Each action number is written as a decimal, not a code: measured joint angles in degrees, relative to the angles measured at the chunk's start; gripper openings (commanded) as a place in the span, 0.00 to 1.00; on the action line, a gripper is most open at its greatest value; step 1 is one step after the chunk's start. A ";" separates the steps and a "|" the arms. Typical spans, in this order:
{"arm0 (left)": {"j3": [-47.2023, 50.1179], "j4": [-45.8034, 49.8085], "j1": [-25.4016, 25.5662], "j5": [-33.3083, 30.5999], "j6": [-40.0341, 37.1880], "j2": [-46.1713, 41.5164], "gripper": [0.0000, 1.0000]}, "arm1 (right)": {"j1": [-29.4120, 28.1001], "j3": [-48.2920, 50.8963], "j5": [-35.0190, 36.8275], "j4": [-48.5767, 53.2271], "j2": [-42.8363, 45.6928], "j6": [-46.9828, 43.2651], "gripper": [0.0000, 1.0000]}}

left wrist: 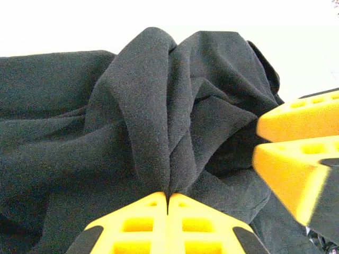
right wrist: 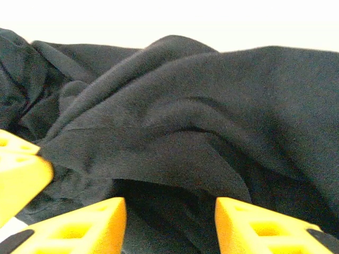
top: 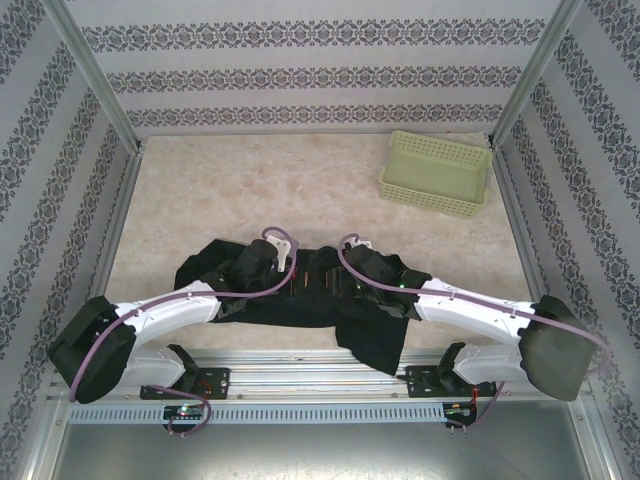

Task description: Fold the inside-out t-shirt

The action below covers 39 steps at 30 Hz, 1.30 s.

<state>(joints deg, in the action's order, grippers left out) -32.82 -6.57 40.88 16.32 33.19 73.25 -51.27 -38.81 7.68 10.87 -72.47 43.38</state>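
L wrist: L hand [left wrist: 168, 197] was clamped shut on a ridge of the t-shirt [left wrist: 143, 106], prob. to drag it flat; R hand [left wrist: 257, 142] sat just right of it. R wrist: R hand gaped open, cloth ahead, nothing gripped. Top: basket [top: 437, 172] lay well beyond R hand, no obstacle; bunched folds were.

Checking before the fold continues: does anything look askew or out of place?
The t-shirt is bunched into a crumpled strip, not flat, and one corner spills off the table onto the rail. The left gripper pinches a ridge of it.
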 measured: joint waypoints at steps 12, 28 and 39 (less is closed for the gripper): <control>-0.02 0.02 0.00 -0.28 0.00 1.01 0.00 | -2.51 -3.72 8.11 11.21 -2.64 1.44 0.41; -3.93 0.94 -2.93 -4.35 -0.90 8.41 0.60 | -3.37 -5.70 8.79 16.79 4.31 1.42 0.00; -12.63 1.64 -8.41 -3.06 2.60 23.45 0.59 | -1.44 -1.73 9.46 18.84 16.74 1.42 0.00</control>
<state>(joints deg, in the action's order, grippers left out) -45.45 -4.93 32.47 13.26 35.79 96.71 -52.71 -40.53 17.15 29.71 -55.72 44.80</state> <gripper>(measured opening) 0.606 0.050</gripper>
